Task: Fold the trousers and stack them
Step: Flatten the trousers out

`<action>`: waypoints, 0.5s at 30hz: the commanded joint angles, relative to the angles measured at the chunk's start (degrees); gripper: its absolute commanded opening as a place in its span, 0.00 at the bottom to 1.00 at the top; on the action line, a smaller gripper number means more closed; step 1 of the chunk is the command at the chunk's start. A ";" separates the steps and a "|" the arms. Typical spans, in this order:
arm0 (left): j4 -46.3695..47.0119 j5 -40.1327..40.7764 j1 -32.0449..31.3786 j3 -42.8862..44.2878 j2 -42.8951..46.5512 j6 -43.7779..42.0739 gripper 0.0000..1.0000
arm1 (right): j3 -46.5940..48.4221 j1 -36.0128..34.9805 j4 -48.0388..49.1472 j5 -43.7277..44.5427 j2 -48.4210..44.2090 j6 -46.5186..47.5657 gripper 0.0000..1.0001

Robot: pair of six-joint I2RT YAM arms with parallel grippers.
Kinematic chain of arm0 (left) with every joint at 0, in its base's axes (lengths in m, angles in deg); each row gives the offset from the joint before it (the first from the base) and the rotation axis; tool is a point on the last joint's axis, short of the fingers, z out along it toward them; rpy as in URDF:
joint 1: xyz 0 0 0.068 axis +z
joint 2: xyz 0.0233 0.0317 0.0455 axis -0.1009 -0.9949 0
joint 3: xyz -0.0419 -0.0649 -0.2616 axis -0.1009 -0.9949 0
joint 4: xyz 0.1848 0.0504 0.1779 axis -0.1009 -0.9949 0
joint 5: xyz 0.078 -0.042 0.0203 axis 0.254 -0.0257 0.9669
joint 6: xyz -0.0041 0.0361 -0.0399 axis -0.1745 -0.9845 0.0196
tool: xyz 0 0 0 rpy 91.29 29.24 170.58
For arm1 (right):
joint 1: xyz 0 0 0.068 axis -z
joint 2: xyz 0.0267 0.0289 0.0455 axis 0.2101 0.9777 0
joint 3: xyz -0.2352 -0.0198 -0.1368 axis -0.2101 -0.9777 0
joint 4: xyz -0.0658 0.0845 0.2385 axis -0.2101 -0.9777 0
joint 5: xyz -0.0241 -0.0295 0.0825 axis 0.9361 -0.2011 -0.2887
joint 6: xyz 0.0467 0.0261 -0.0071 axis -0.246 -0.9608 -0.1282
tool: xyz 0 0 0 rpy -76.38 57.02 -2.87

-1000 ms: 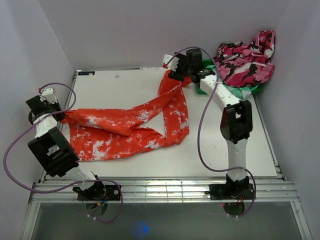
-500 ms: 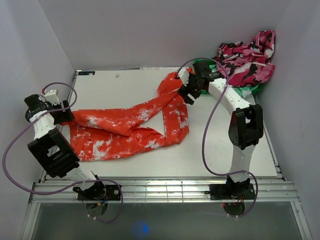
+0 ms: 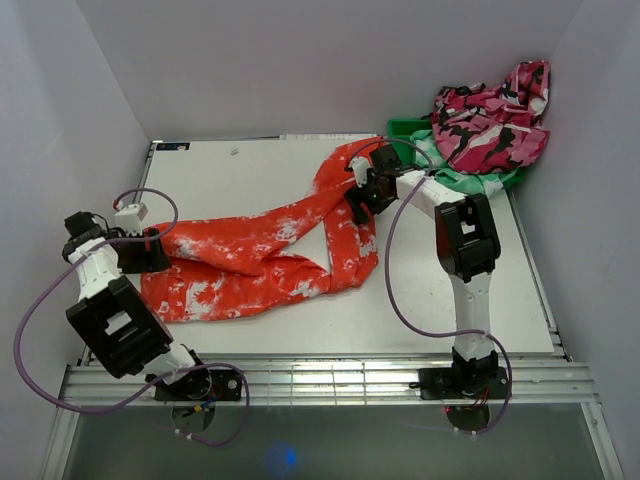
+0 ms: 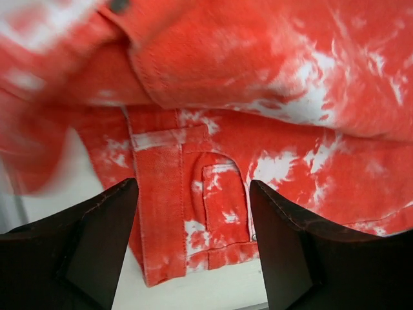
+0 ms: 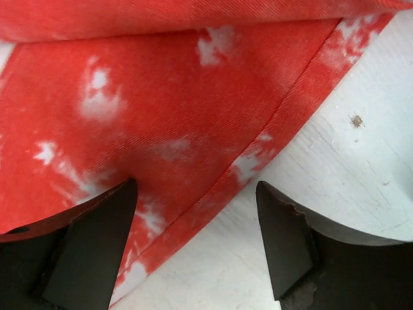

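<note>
The red-orange, white-speckled trousers [image 3: 260, 250] lie spread on the white table [image 3: 240, 170]. The waist is at the left and one leg bends up toward the far right. My left gripper [image 3: 150, 250] stands open just above the waist end. In the left wrist view a pocket and waistband of the trousers [image 4: 219, 129] show between the left gripper's [image 4: 193, 186] fingers. My right gripper [image 3: 362, 190] hangs open over the upper leg end. In the right wrist view the right gripper [image 5: 195, 187] straddles the hem edge of the trousers [image 5: 161, 110], with bare table beside it. Neither gripper holds cloth.
A pink, black and white camouflage garment [image 3: 490, 125] is piled at the far right corner on a mint-green and white garment [image 3: 480, 180], beside a green bin [image 3: 405, 127]. Grey walls close in on the left, right and back.
The left gripper has opened and let go of the trousers. The left one moved right over the waist; the right one came down and nearer from the far edge, leaving the leg end on the table.
</note>
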State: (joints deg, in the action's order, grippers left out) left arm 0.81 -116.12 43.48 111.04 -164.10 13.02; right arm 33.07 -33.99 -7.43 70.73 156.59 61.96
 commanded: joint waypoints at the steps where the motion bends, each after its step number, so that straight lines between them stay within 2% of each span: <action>1: -0.46 -0.60 -0.16 -3.09 -0.94 -1.90 0.80 | -3.40 0.16 5.98 2.61 0.47 -2.84 0.79; 2: 0.68 0.28 -0.25 -3.36 -2.95 -1.29 0.76 | -4.02 0.16 5.90 2.52 0.83 -2.84 0.63; 4: 4.72 2.48 -0.25 -3.10 -5.68 1.78 0.71 | -5.95 0.16 4.41 2.00 0.65 -2.41 0.48; 5: 6.22 4.05 -0.25 -2.49 -9.26 2.66 0.64 | -7.35 0.25 4.32 1.47 -1.09 -2.06 0.33; 7: 7.37 5.38 -0.25 -0.65 -13.06 5.82 0.53 | -13.49 1.03 4.40 -1.07 -4.60 -1.27 0.20; 8: 8.24 6.26 -0.25 1.27 -16.47 6.53 0.41 | -15.69 1.47 3.88 -2.82 -8.97 -0.74 0.08; 11: 9.65 7.76 -0.25 5.23 -20.80 10.22 0.22 | -23.95 3.76 0.03 -5.21 -18.37 1.28 0.08; 12: 9.83 8.63 -0.25 6.21 -23.25 11.27 0.11 | -25.89 4.37 -1.04 -5.65 -20.68 2.07 0.08; 15: 9.83 9.60 -0.25 9.10 -26.08 14.18 0.00 | -33.10 7.88 -5.24 -4.69 -29.12 5.23 0.08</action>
State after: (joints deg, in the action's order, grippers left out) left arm 6.41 -110.56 43.44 117.64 -187.51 23.64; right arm 3.21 -28.99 -5.47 66.88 134.73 63.25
